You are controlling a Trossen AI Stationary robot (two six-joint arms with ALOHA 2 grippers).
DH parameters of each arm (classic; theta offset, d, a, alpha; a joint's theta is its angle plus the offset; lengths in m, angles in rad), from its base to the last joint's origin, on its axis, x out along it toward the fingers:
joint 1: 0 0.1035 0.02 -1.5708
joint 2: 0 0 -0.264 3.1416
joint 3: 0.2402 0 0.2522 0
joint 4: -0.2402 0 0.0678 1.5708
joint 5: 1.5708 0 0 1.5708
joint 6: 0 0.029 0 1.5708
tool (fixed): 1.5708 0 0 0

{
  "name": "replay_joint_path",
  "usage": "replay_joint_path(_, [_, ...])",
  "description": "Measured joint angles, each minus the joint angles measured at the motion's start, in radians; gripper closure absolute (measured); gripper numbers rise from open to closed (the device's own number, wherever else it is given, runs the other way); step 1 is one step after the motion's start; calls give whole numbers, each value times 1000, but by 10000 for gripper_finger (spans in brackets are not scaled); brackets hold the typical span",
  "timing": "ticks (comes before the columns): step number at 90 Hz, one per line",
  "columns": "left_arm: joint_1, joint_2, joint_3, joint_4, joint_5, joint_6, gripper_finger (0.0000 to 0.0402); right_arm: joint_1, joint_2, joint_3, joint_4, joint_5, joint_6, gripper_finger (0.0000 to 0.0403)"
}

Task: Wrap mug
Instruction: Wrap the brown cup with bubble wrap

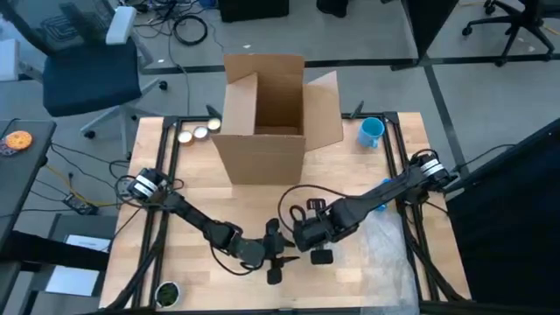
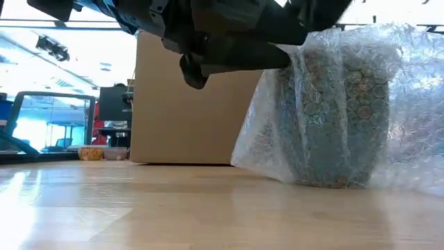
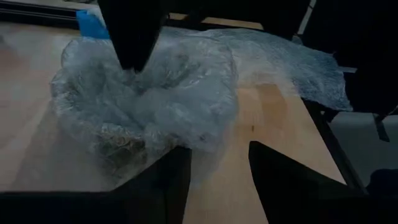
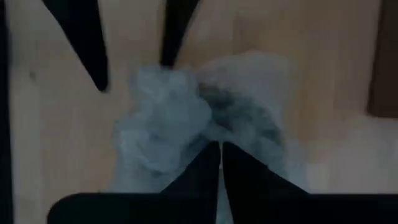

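Note:
The mug stands upright on the table, wrapped in bubble wrap, and its patterned wall shows through the wrap. In the high view the arms hide it. The loose end of the wrap trails toward the table's right edge. My right gripper stands over the bundle, shut, its tips in the bunched wrap on top. My left gripper is level with the table on the bundle's left, open. Its fingers stop just short of the wrap. My right gripper presses its shut fingertips down into the bunched bubble wrap at the top of the mug. It comes from above, pointing down. The wrap dips in around the tips. I cannot tell whether any wrap is caught between the fingers.
An open cardboard box stands at the far middle of the table. A bare blue mug sits at the far right, and small round things at the far left. A small potted plant stands at the near left.

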Motion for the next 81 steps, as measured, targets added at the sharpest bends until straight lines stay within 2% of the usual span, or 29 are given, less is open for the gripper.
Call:
replay_joint_path(13, [0, 0, 0, 0, 0, 0, 254, 17, -1, -7, 73, -9, -28, 403])
replay_joint_path(26, [0, 0, 0, 3, -1, 0, 254, 5, 3, -104, 107, -22, -12, 403])
replay_joint_path(47, [0, -15, 0, 24, -1, 30, 254, -26, -2, -266, 262, -147, 26, 403])
replay_joint_path(62, [-1, -127, 1, -152, -14, 54, 254, -28, 0, -254, 212, -164, 33, 403])
replay_joint_path(81, [-2, -267, 2, -417, -41, 56, 254, -25, -20, -160, 64, -161, 9, 403])
